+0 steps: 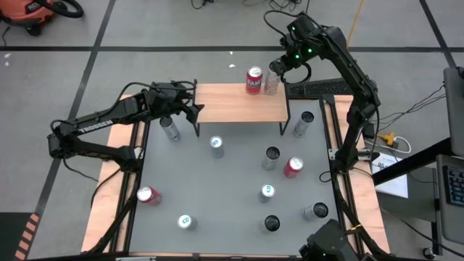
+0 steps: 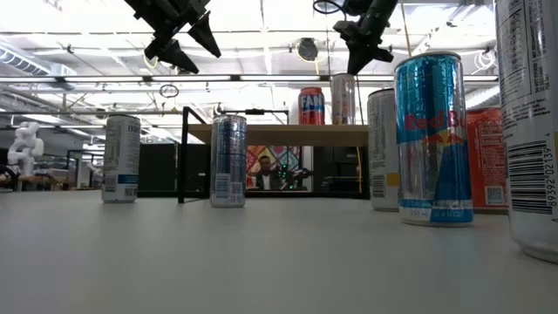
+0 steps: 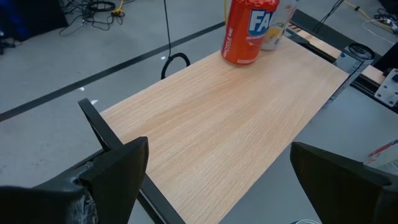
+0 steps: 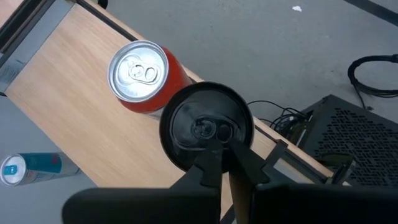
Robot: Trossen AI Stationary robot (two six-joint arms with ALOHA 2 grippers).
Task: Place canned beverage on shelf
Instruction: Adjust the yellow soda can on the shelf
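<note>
Black can top [image 4: 206,130], right wrist view

In the low view we lose the can [image 2: 530,122] at the right edge: only a strip of its barcode side shows, cut by the frame. Beside it, an orange can [image 2: 486,157] is mostly hidden behind the blue and silver can [image 2: 432,138]. Both arms enter from the top edge, so we see only their pincer tips.

In the left wrist view the red can [image 3: 247,31] on the shelf [image 3: 217,124] is cropped at the top, and the pale can [image 3: 275,31] behind it is mostly covered.

In the right wrist view the right pincer [image 4: 224,158] hides the lower rim of the dark-topped can [image 4: 205,127]; its label cannot be seen.
</note>
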